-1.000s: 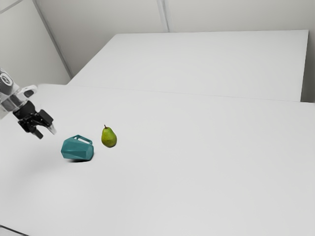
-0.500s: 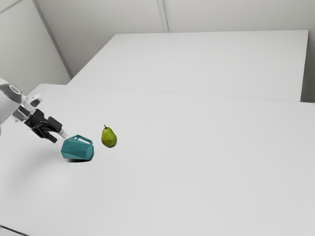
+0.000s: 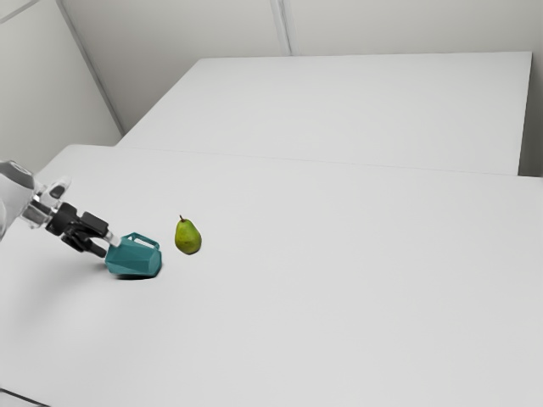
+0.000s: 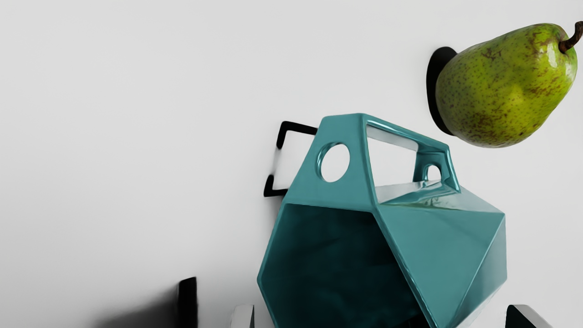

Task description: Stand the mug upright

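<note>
A teal faceted mug lies on its side on the white table, its handle raised. My gripper is at the mug's end on the exterior view's left, fingers spread. In the wrist view the dark mouth of the mug faces my hand, and the gripper stands open with one fingertip on either side of the mug's body. Gaps show between both tips and the mug. The lower part of the mug is cut off by the wrist picture's edge.
A green pear stands close to the mug, on its side toward the exterior view's right; the wrist view shows the pear beyond the handle. The white table extends widely past both.
My hand has moved down and toward the exterior view's right, from above and beside the mug to right at its end. Mug and pear have stayed where they were.
</note>
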Available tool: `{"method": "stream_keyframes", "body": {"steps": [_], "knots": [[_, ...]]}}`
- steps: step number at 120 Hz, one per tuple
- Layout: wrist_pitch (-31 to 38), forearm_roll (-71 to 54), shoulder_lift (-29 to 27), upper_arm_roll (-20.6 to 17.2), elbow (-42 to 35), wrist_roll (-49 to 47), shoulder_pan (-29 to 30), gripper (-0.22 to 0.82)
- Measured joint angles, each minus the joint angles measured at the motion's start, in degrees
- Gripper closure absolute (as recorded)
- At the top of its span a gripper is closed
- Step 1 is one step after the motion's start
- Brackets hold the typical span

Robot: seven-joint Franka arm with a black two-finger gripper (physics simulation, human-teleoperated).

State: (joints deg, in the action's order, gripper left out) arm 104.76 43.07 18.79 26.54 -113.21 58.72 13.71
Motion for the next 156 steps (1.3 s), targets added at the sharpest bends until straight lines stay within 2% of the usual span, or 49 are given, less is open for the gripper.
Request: {"method": "stream_keyframes", "body": {"steps": [67, 156], "knots": [[-3.8, 6.0, 0.9, 0.0, -1.2, 3.0, 0.2, 0.02], [-4.6, 12.2, 0.9, 0.0, -3.2, 5.9, 0.4, 0.37]]}}
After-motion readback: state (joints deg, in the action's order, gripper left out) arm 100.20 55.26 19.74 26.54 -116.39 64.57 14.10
